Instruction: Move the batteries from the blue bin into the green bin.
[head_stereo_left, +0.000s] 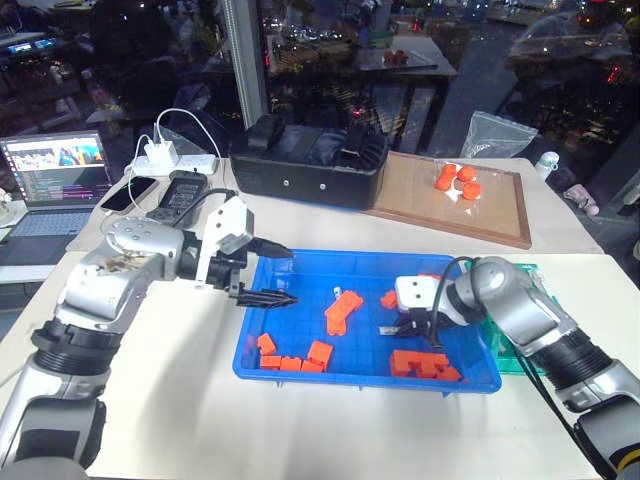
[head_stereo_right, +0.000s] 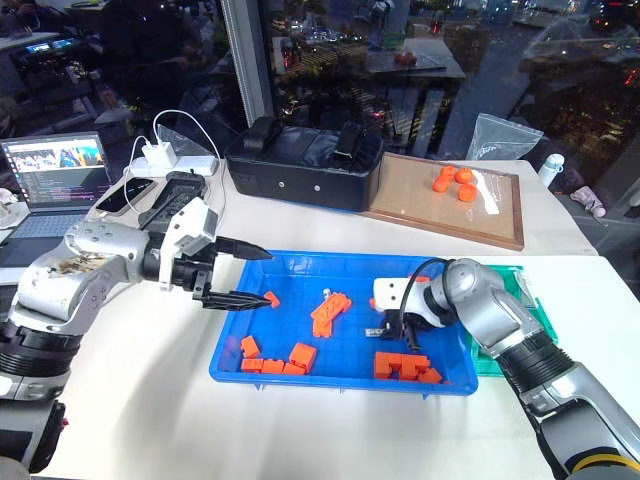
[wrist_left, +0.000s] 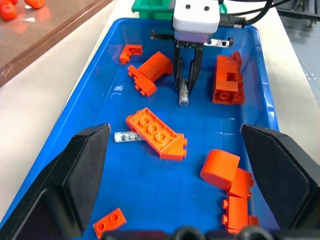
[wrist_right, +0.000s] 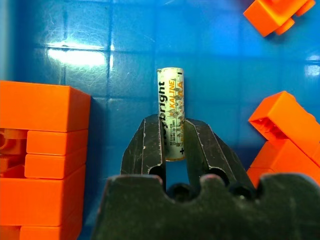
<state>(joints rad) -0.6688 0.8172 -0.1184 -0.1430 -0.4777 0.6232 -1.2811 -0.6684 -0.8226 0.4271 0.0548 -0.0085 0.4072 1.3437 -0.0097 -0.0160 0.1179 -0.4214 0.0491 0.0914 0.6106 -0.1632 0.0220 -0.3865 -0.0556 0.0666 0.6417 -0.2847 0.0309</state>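
The blue bin (head_stereo_left: 368, 345) lies in the middle of the table, with orange bricks (head_stereo_left: 340, 312) scattered in it. My right gripper (wrist_right: 172, 127) reaches down into its right half, shut on a battery (wrist_right: 171, 110) that lies against the bin floor, its far end sticking out past the fingertips. A second battery (wrist_left: 127, 136) rests beside a flat orange brick near the bin's middle. My left gripper (head_stereo_left: 290, 277) hovers open over the bin's left rim, pointing right, with nothing between its fingers. The green bin (head_stereo_left: 507, 350) sits against the blue bin's right side, mostly hidden behind my right arm.
A black box (head_stereo_left: 310, 165) stands behind the blue bin. A wooden-framed brown board (head_stereo_left: 420, 190) with round orange pieces lies at the back right. A laptop (head_stereo_left: 50, 185), phones and a charger with cables sit at the back left.
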